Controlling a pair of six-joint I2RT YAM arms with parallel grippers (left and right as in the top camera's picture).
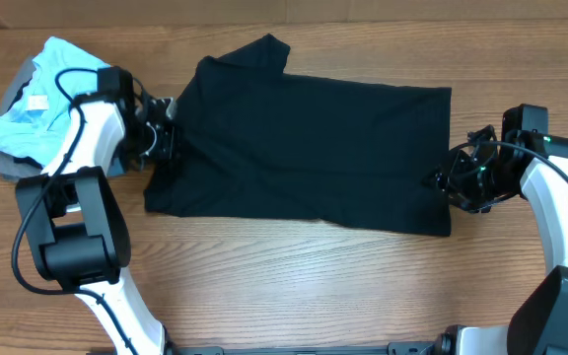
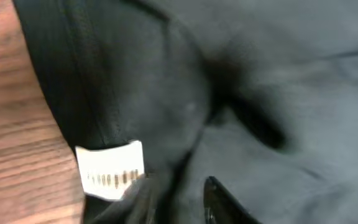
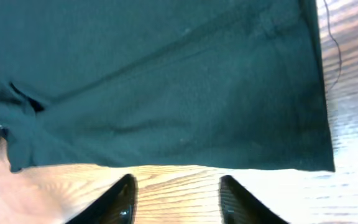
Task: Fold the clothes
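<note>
**Wooden tabletop with a black T-shirt spread between two hands**

Wood-grain tabletop fills the overhead view, with the black T-shirt lying flat across its middle. The shirt is spread lengthwise from left to right, and one sleeve juts toward the far edge. A white label shows at the shirt's edge in the left wrist view, just beside bare wood.

At the far left, a crumpled light blue garment lies on top of a grey garment, close to the shirt's left end.

The left hand sits at the shirt's left edge. Its own camera is blurred and shows two dark fingertips over the fabric, so I cannot tell whether it grips. The right hand is at the shirt's right edge with its fingers parted over bare wood, holding nothing.
</note>
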